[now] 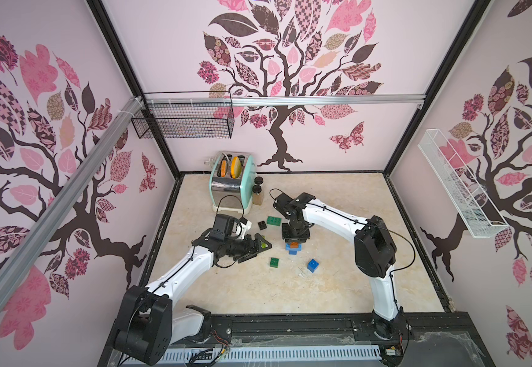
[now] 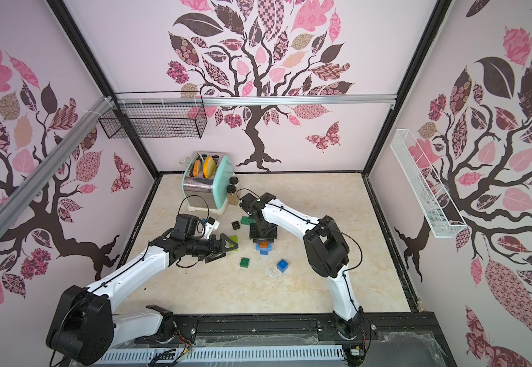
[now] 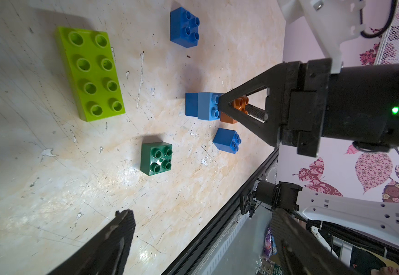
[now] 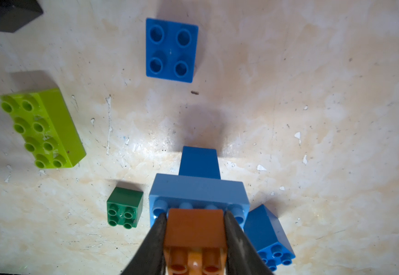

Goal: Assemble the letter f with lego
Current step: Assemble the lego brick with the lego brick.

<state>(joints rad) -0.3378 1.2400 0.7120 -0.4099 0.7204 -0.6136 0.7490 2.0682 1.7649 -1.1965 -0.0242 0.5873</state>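
My right gripper is shut on an orange-brown lego brick, one finger on each side. This brick sits on a light blue oblong brick, which rests on a blue brick. In both top views the stack stands mid-table under the right gripper. My left gripper is open and empty, hovering over the lime oblong brick. Loose on the table lie a dark green square brick, two blue squares, a dark green oblong and a black brick.
A mint-and-chrome toaster and two dark-capped jars stand at the back left of the table. A black wire basket hangs on the back wall and a white one on the right wall.
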